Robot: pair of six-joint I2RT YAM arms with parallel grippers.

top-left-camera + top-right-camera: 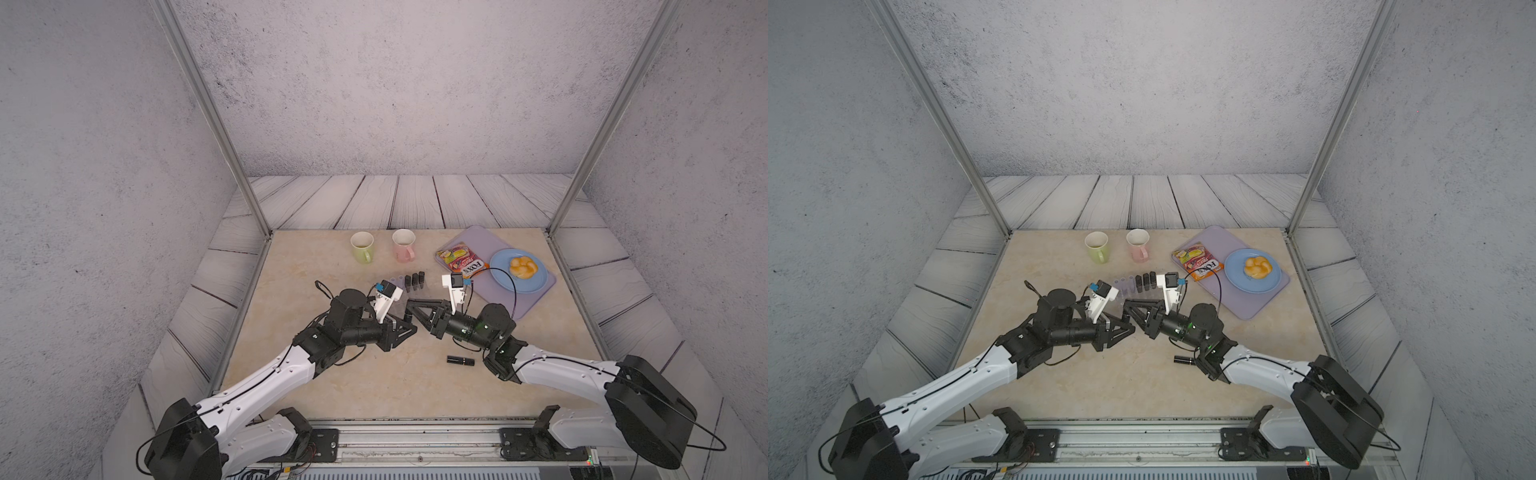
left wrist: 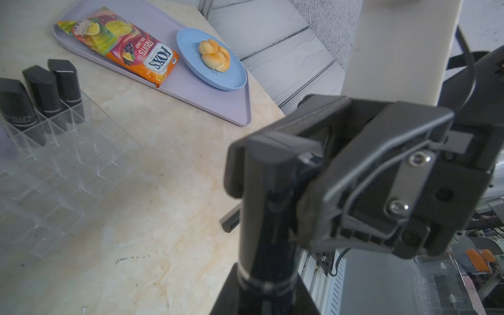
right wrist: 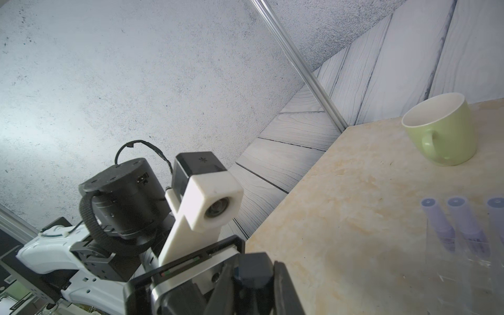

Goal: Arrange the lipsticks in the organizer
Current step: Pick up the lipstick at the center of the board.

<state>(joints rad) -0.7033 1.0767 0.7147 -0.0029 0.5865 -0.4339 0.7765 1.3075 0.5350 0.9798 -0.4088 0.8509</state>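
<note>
the left gripper is clamped on the lower end of a black lipstick above the middle of the table. the right gripper sits around its cap; i cannot tell whether it grips. just behind them, the clear organizer holds three black lipsticks and three lilac lipsticks along its far side. another black lipstick lies nearer the table's front edge.

Green mug beside pink mug; lilac tray bears candy bag, blue plate, bun.
</note>
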